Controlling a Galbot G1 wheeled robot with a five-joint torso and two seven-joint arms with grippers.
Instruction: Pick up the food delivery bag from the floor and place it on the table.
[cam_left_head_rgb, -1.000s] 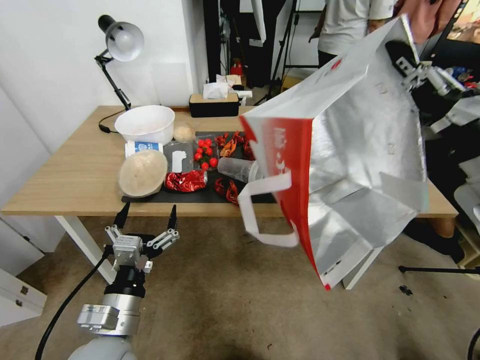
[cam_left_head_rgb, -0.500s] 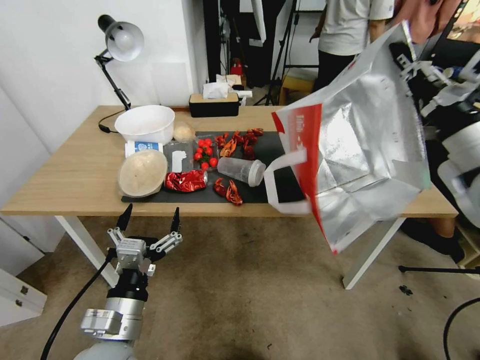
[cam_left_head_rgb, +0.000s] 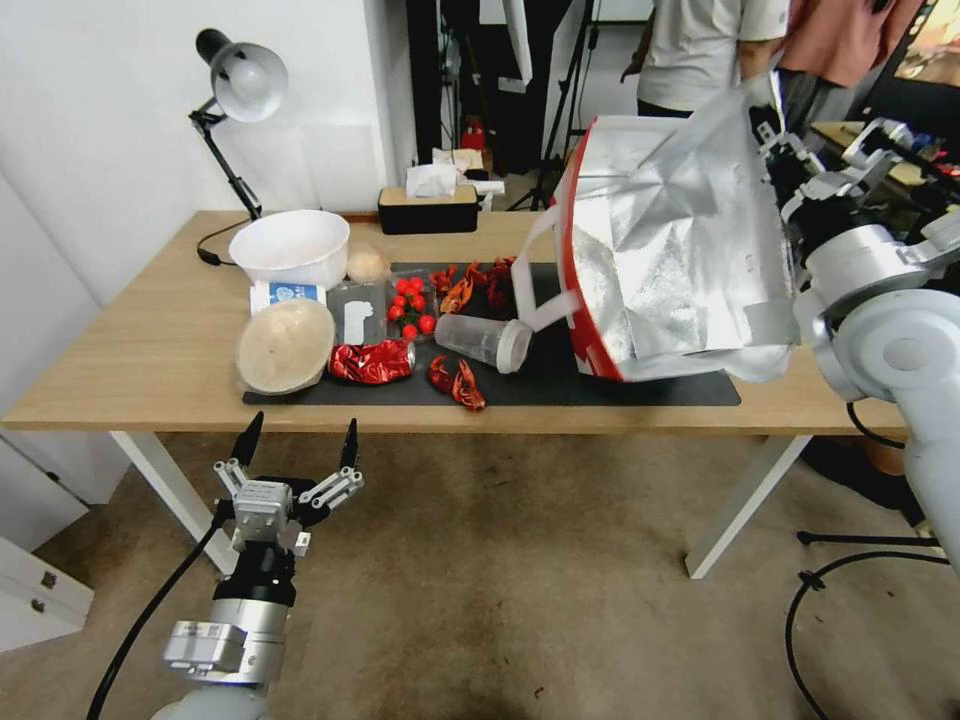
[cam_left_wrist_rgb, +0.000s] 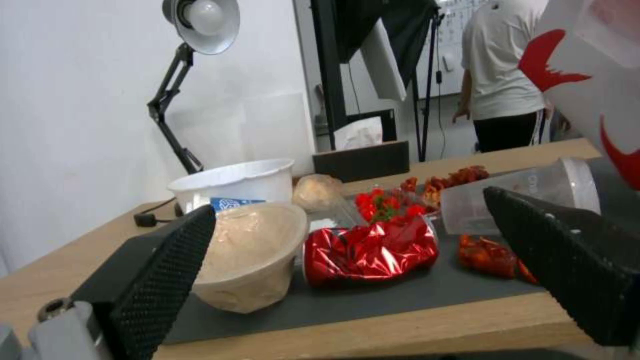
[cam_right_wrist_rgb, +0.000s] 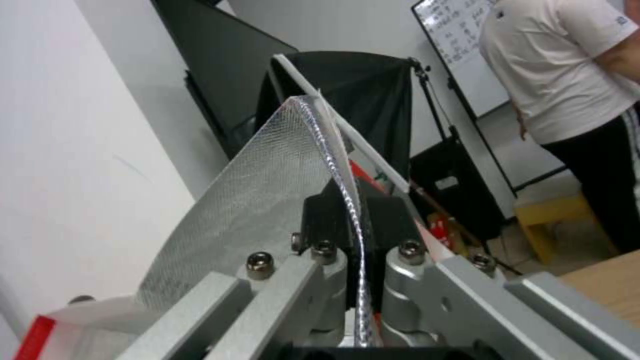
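The food delivery bag (cam_left_head_rgb: 670, 250) hangs tilted over the right half of the table (cam_left_head_rgb: 150, 350), its silver-lined mouth facing me and a red side panel to the left. Its lower edge is down at the dark grey mat (cam_left_head_rgb: 690, 392); contact is unclear. My right gripper (cam_left_head_rgb: 770, 135) is shut on the bag's top rim, and the foil edge (cam_right_wrist_rgb: 353, 240) shows pinched between its fingers. A white strap handle (cam_left_head_rgb: 540, 305) dangles beside a plastic cup. My left gripper (cam_left_head_rgb: 297, 440) hovers open over the floor (cam_left_head_rgb: 500, 580), just before the table's front edge, holding nothing.
On the mat's left lie a toppled plastic cup (cam_left_head_rgb: 483, 340), a crumpled red drink can (cam_left_head_rgb: 372, 361), tomatoes (cam_left_head_rgb: 411, 303), crayfish (cam_left_head_rgb: 458, 381) and a lidded bowl (cam_left_head_rgb: 286, 345). A white bowl (cam_left_head_rgb: 290, 247), a desk lamp (cam_left_head_rgb: 232, 95) and a tissue box (cam_left_head_rgb: 428, 208) stand behind. People stand beyond the table.
My right arm has swung the bag from in front of the table's edge back over the tabletop, lowering it to the mat. The left arm has stayed put.
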